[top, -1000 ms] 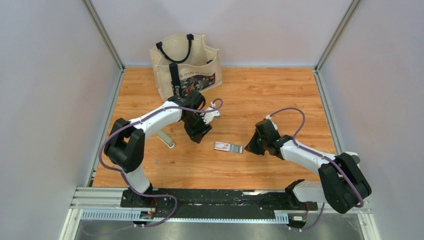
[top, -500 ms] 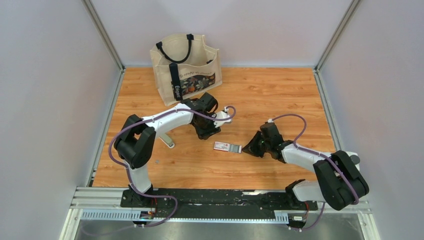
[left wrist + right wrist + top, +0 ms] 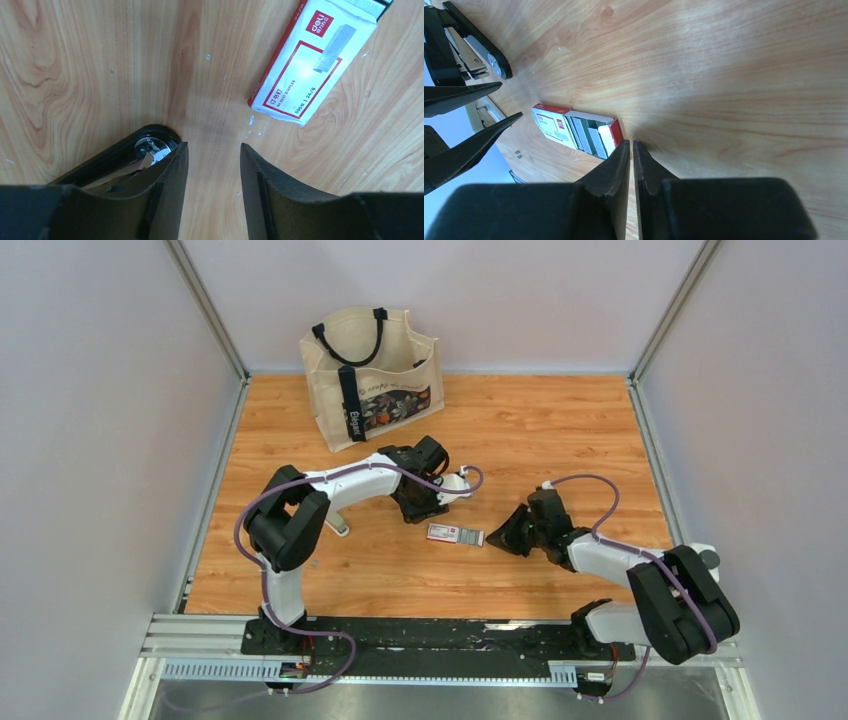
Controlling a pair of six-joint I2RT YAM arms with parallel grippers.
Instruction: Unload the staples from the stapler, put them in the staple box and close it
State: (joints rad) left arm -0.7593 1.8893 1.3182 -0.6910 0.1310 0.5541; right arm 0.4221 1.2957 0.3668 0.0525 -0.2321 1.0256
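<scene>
A pale (image 3: 338,527), elongated object lies on the table left of my left forearm, which partly covers it; it shows far off in the right wrist view (image 3: 486,115). Tiny grey staples (image 3: 315,563) lie loose near it and show in the right wrist view (image 3: 517,153). My left gripper (image 3: 426,512) is open and empty (image 3: 210,145) just above the wood. The black hinged stapler with chrome parts (image 3: 147,148) lies against its left finger and shows in the right wrist view (image 3: 479,47). My right gripper (image 3: 498,537) is shut (image 3: 630,142), its tips at the box's open end.
A flat red-and-white staple box (image 3: 456,534) lies between the grippers (image 3: 312,60), its drawer slid out with grey strips inside (image 3: 591,134). A beige tote bag (image 3: 370,375) stands at the back left. Grey walls enclose the table on three sides.
My left gripper has swung right, away from the pale object and toward the box. My right gripper has stayed at the box's open end.
</scene>
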